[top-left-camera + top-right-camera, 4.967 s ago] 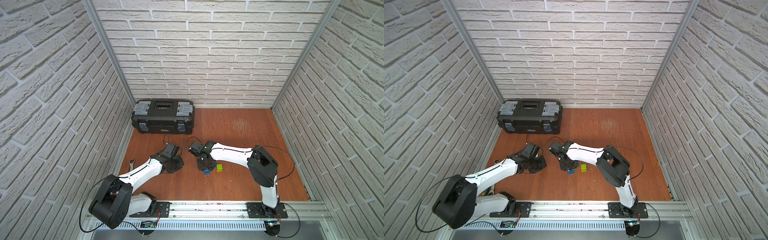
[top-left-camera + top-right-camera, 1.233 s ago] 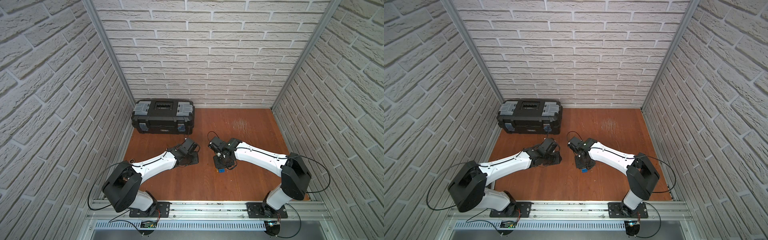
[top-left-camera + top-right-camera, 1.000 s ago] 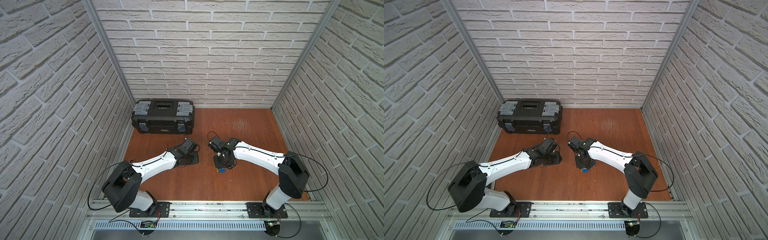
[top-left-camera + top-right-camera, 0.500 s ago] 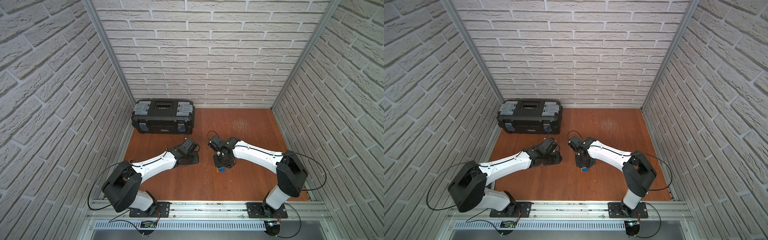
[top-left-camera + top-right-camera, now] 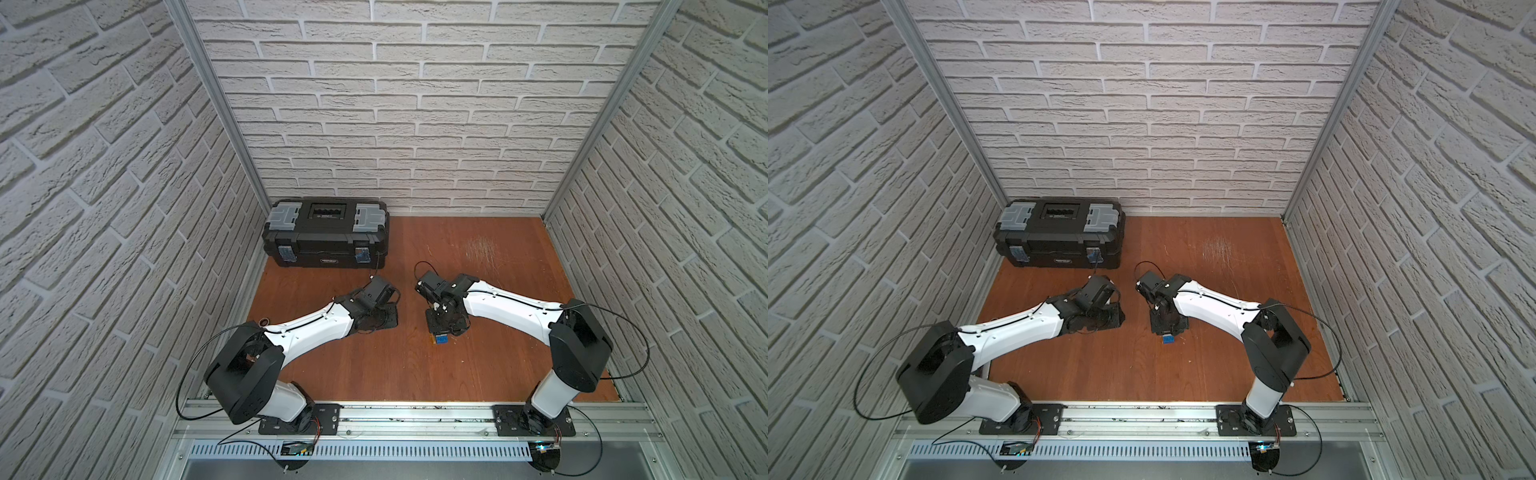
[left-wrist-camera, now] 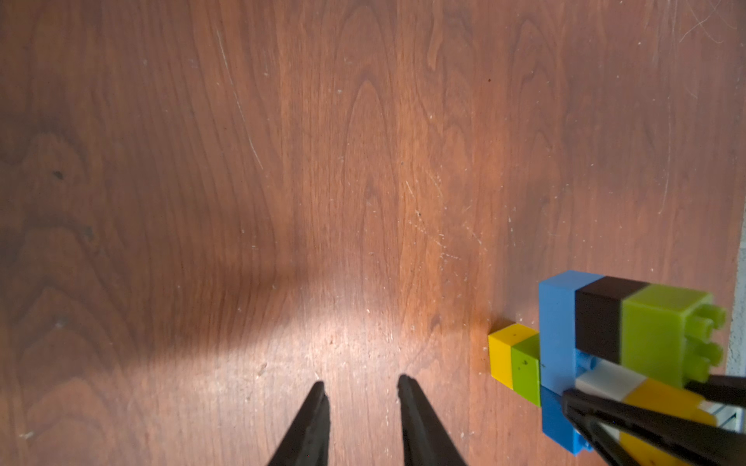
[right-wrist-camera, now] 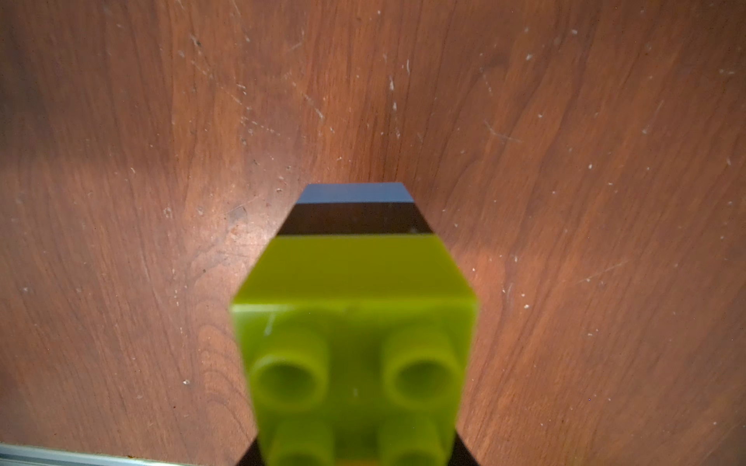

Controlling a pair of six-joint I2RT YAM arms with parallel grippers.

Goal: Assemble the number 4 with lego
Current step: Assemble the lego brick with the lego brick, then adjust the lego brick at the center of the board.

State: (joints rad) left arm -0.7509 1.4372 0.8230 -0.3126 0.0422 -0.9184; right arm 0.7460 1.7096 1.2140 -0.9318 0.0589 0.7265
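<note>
The number 4 stands on edge on the wooden table: a light-blue crossbar with black and lime-green bricks on one side and small yellow and green squares on the other. My right gripper is shut on it, its black fingers clamping the white and yellow bricks. The right wrist view is filled by the studded green brick, with the right gripper barely showing. In the top views only a blue and a yellow bit of lego peek out. My left gripper hovers open beside the figure, empty.
A big black toolbox sits at the back left against the brick wall. Brick walls close in three sides. A metal rail carrying both arm bases runs along the front edge.
Since five seconds ago both grippers have shifted right, and the loose green brick beside the figure no longer lies on the table. Over the last second hardly anything moved.
</note>
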